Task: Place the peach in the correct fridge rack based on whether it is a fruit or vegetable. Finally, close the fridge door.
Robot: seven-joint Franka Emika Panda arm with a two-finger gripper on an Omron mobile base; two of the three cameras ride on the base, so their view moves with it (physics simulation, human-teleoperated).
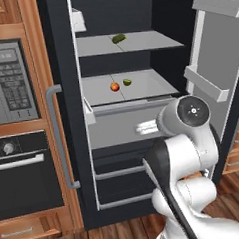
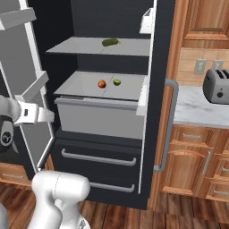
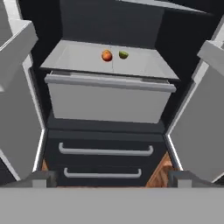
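One peach (image 3: pixel 106 55) rests on the fridge rack (image 3: pixel 144 65), well beyond the claw (image 3: pixel 109 179).

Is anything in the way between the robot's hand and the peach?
Nothing visible is. The peach sits on the fridge rack beside a small green fruit. The door is open, and the gripper looks straight in across empty space.

toaster (image 2: pixel 218 86) cut by frame edge
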